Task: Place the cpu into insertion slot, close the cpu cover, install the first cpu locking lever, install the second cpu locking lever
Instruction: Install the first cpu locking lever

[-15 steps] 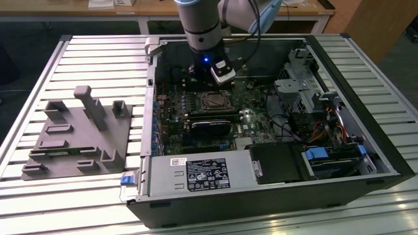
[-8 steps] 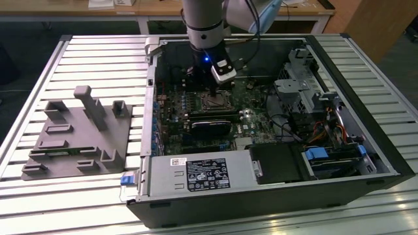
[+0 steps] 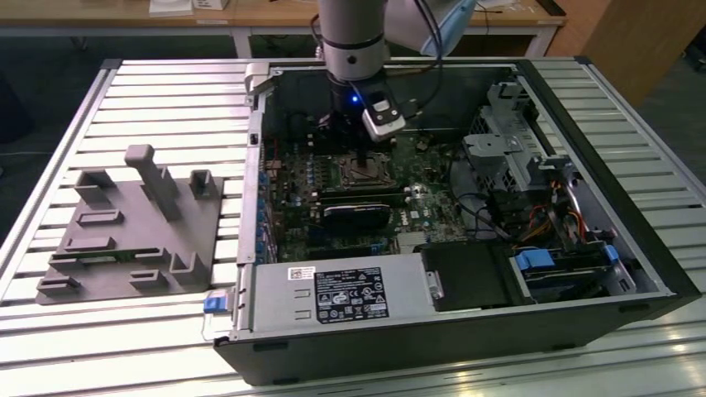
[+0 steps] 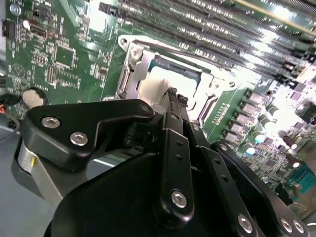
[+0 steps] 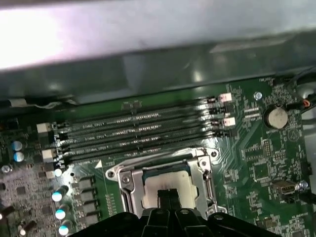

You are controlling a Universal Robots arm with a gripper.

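Jaws (image 5: 169, 196) we see closed together w/ nothing held, tips right over the cpu (image 5: 168, 181), which sits in the insertion slot (image 5: 129, 183), cpu cover (image 5: 203, 170) down around it.

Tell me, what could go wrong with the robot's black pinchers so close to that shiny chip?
1. The black gripper has its fingertips together right over the pale square cpu inside the silvery metal cpu cover; pushing off-centre might scratch or tilt it.
2. The long black memory slots lie close beside the socket, so a sideways slip might bump them.
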